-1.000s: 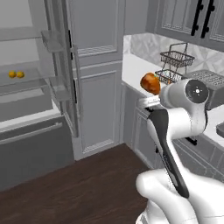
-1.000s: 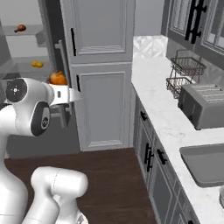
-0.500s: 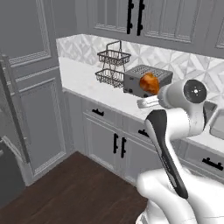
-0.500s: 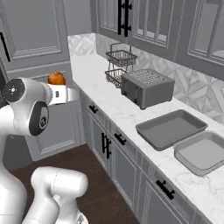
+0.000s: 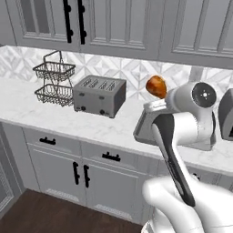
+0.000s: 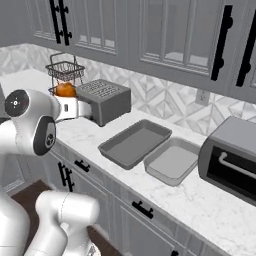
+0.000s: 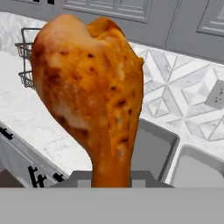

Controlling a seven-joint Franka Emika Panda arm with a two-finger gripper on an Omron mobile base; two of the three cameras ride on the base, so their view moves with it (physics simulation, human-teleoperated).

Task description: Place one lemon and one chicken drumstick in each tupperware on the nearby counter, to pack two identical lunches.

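Note:
My gripper (image 5: 155, 103) is shut on a browned chicken drumstick (image 5: 156, 86), held upright above the counter (image 5: 45, 113). From the right base the drumstick (image 6: 65, 90) sits just left of the toaster. Up close, the drumstick (image 7: 92, 92) stands with its bone end down between the jaws. Two empty grey tupperware trays lie side by side on the counter (image 6: 200, 200): a darker one (image 6: 135, 142) and a lighter one (image 6: 172, 160). Both trays (image 7: 153, 153) (image 7: 197, 170) lie beyond the drumstick. The arm hides most of a tray (image 5: 144, 123). The lemon is out of view.
A silver four-slot toaster (image 5: 100, 94) (image 6: 105, 97) stands against the backsplash, with a two-tier wire basket (image 5: 54, 79) (image 6: 65, 70) to its left. A toaster oven (image 6: 232, 155) sits right of the trays. Grey wall cabinets hang above and drawers with black handles run below.
The base has turned and driven from the fridge to the counter, so the whole scene shifted. The drumstick stays in the shut gripper.

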